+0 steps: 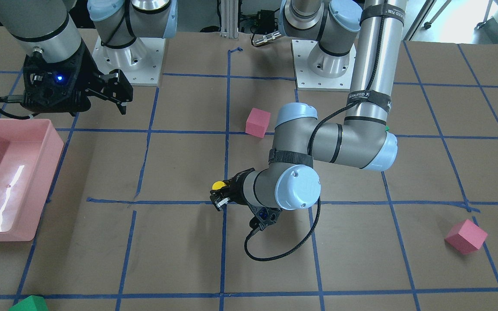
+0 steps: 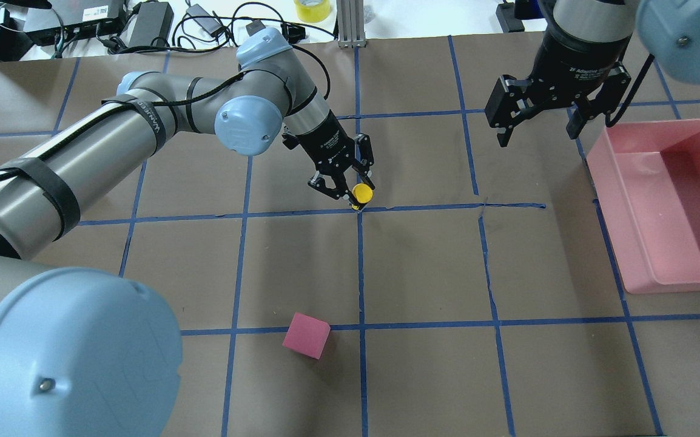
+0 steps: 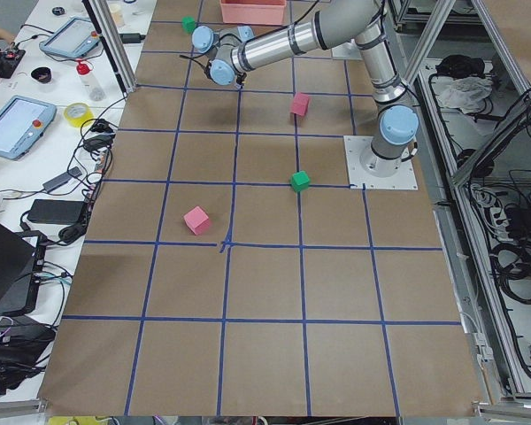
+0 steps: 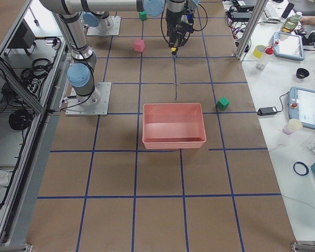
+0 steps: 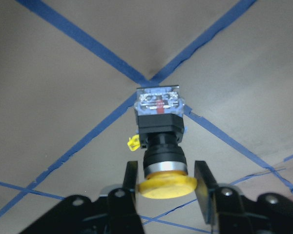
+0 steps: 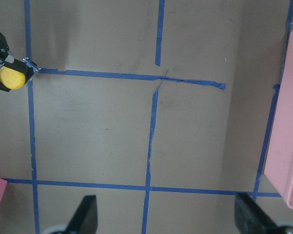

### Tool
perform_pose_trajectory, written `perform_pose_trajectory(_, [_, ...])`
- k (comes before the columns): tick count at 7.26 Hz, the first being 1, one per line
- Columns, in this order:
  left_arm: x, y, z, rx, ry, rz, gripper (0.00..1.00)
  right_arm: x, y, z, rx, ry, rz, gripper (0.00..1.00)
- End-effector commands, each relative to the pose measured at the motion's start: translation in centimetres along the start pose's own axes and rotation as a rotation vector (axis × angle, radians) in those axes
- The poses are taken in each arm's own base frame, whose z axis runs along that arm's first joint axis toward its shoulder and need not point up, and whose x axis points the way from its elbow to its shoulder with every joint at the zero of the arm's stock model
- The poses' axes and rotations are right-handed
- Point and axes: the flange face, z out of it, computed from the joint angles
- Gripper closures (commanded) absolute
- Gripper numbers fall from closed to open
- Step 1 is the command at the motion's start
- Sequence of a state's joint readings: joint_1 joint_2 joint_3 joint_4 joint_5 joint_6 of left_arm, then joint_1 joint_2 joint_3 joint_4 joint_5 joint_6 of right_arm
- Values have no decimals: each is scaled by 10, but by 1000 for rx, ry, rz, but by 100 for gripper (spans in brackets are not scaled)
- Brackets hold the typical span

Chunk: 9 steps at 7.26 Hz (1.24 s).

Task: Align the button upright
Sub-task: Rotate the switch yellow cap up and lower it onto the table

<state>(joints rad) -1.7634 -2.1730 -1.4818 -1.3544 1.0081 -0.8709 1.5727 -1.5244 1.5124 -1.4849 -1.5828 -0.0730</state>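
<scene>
The button (image 5: 161, 126) has a round yellow cap, a black body and a grey contact block. It stands between the fingers of my left gripper (image 5: 167, 178), with the contact block down at a crossing of blue tape lines. The fingers (image 5: 132, 175) press on the sides of the yellow cap. From overhead, the left gripper (image 2: 356, 194) shows near the table's middle with the yellow cap (image 2: 361, 193) at its tip. The front view shows the cap too (image 1: 219, 186). My right gripper (image 2: 537, 128) hangs open and empty above the table, beside the pink bin.
A pink bin (image 2: 611, 218) stands at the table's right side. One pink cube (image 2: 306, 335) lies near the robot's base, another (image 1: 466, 236) on the robot's left. A green cube (image 1: 29, 303) lies beside the bin. Blue tape lines grid the brown table.
</scene>
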Motion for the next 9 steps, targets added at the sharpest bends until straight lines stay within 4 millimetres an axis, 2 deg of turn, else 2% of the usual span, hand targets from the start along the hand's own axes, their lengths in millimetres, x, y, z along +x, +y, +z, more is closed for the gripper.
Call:
perform_pose_trajectory(1, [-4,-4,5,-7,-7,9,100,-1,0,0,0,0,-2,0])
perform_pose_trajectory(3, [-7,-5,10,-12,-15,22,98,0,0,0,0,5,-2,0])
perform_pose_trajectory(4, [-7,-4,9,-8,-15,51,62,0,0,1,-2,6,-2,0])
perform_pose_trajectory(5, [-11,-6,13,-6,-27,54,1,-1,0,1,-1,0,-3,0])
perform_pose_trajectory(7, [-12,-6,15,-7,-30,115,0,-1,0,1,-1,0,-3,0])
perform_pose_trajectory(8, [-9,-4,5,3,-16,121,0,-1,0,1,-1,0,-3,0])
perform_pose_trajectory(9, [-14,-2,-17,21,7,116,0,-1,0,1,-1,0,-3,0])
